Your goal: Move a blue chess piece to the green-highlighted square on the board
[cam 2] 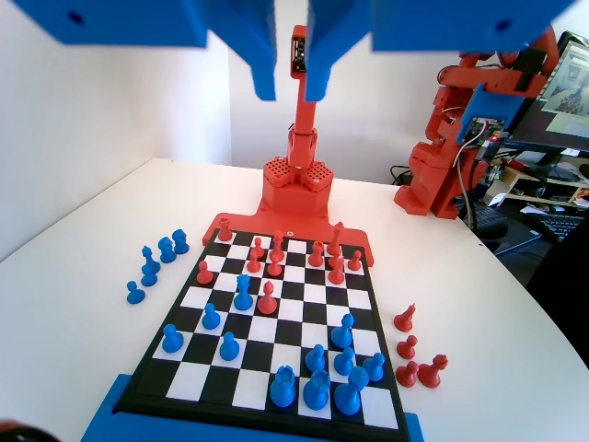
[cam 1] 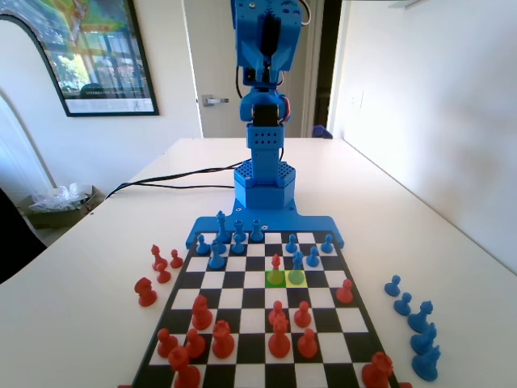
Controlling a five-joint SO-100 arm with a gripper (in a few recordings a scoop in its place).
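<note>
From here I see my gripper (cam 2: 290, 78) high above the board (cam 1: 327, 311), jaws slightly spread, holding nothing. The blue chess piece (cam 1: 297, 263) stands on the yellow square, at 3 o'clock of the green-highlighted square (cam 1: 275, 279), where a red piece (cam 1: 275, 263) stands

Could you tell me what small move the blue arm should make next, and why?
Probably lower the gripper toward the blue chess piece. That piece stands on the yellow square beside the green-highlighted square, where a red piece stands, so the move looks like a capture. In the wrist view the jaws hang high above the board, slightly apart and holding nothing.
</note>
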